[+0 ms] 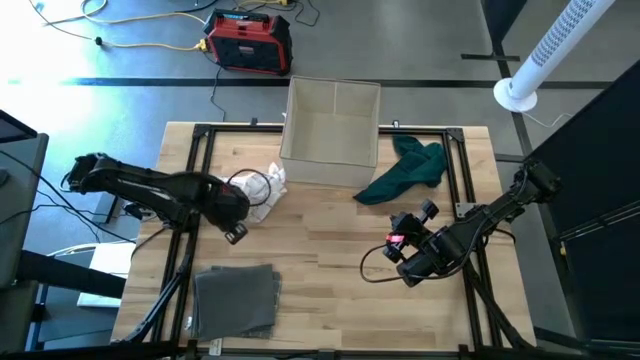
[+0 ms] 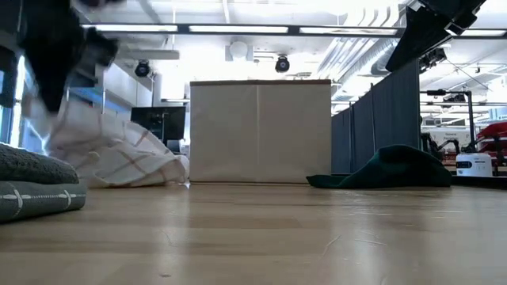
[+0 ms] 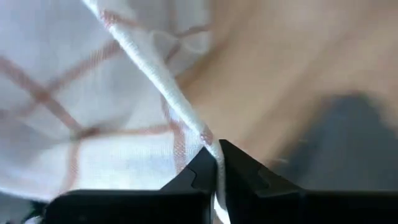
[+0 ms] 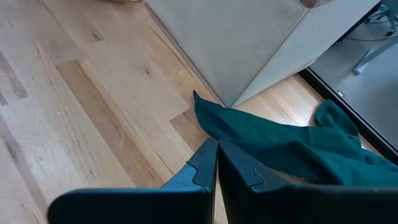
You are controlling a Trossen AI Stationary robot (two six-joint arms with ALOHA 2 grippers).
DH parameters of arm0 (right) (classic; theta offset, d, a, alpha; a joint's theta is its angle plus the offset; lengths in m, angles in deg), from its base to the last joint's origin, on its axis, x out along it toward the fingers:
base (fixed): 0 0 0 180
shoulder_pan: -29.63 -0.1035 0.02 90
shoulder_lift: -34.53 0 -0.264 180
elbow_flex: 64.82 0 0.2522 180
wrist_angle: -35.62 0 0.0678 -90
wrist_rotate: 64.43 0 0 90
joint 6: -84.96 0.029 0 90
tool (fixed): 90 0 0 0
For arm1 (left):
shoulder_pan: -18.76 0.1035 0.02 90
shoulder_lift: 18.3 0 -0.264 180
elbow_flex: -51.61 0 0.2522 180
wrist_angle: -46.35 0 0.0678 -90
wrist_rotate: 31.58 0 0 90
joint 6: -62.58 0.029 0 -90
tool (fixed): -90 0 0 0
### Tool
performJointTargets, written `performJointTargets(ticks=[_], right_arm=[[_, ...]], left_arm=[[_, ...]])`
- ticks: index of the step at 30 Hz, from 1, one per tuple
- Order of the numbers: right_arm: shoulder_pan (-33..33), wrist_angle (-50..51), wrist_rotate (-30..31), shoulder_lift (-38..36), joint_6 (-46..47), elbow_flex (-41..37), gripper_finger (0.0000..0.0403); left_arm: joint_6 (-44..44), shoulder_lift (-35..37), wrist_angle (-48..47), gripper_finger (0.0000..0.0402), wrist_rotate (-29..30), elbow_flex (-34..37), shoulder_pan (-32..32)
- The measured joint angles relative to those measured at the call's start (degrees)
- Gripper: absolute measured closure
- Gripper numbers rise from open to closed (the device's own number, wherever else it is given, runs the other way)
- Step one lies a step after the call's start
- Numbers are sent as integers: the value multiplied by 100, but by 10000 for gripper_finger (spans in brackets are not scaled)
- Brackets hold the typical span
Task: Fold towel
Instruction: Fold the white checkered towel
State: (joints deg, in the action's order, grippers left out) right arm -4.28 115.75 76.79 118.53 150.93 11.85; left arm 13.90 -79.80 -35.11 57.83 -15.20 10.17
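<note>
A white towel with red checks (image 1: 265, 188) lies bunched on the table near the box, and in the low view (image 2: 119, 158) one part rises toward my left gripper. My left gripper (image 1: 236, 232) (image 3: 217, 163) is shut on its edge. A dark green towel (image 1: 405, 170) (image 4: 292, 146) lies crumpled beside the box's right corner. A grey folded towel (image 1: 235, 300) (image 2: 32, 186) rests flat near the table's near-left edge. My right gripper (image 1: 418, 218) (image 4: 216, 155) hovers shut over bare wood, short of the green towel, touching nothing. My left gripper pinches the checked towel's rolled hem (image 3: 202, 134) between its two fingertips (image 3: 198, 168), coming from above. The hem runs taut away from the fingers. The held part is lifted while the towel's bulk (image 2: 135, 170) still rests on the table.
A beige fabric box (image 1: 332, 120) (image 2: 260, 131) stands at the far middle of the table. A black metal frame (image 1: 200, 140) rims the tabletop. Bare wood (image 1: 320, 270) lies between the two arms. A red case and cables sit on the floor beyond.
</note>
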Motion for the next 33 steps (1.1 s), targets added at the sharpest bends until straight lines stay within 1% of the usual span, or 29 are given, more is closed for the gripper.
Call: performJointTargets(ticks=[3,9,14,18,21,26,31,33], right_arm=[[0,2,-4,0,0,0,403],[12,2,29,0,0,0,403],[17,1,363,0,-1,0,403],[17,0,459,0,-2,0,403],[17,2,549,0,-2,0,403],[17,7,594,0,0,0,403],[17,106,604,0,0,0,403],[17,149,603,0,3,0,403]], left_arm=[[172,-26,327,399,-190,-661,-142],[834,-367,1939,400,-282,-1297,-365],[2104,-1007,3824,401,-540,-1572,-379],[3084,-1580,4837,401,-799,-2079,-240],[3649,-1955,5140,401,-818,-2700,-129],[4493,-2369,5021,401,-944,-3914,42],[5073,-2458,4738,401,-996,-4919,189],[5250,-2453,4441,401,-893,-5272,235]])
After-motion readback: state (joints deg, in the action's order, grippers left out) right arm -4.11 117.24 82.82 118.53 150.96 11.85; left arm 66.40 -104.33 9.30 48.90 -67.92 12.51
